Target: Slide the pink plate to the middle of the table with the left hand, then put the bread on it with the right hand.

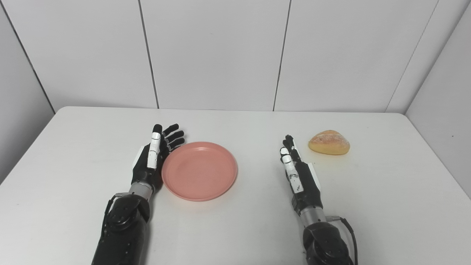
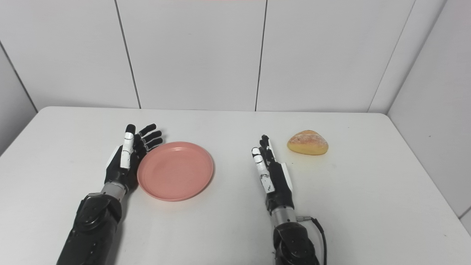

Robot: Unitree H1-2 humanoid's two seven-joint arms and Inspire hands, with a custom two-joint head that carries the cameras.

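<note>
The pink plate (image 1: 199,170) lies flat on the white table (image 1: 235,221), a little left of the middle. My left hand (image 1: 154,154) stands on edge against the plate's left rim, open, fingers spread and palm facing the plate. A golden bread roll (image 1: 329,142) rests at the right rear of the table. My right hand (image 1: 296,173) is open and edge-on, fingers straight, a short way left of and nearer than the bread, touching nothing.
White panelled walls (image 1: 220,55) close off the table at the back and both sides. Bare tabletop stretches between the plate and my right hand.
</note>
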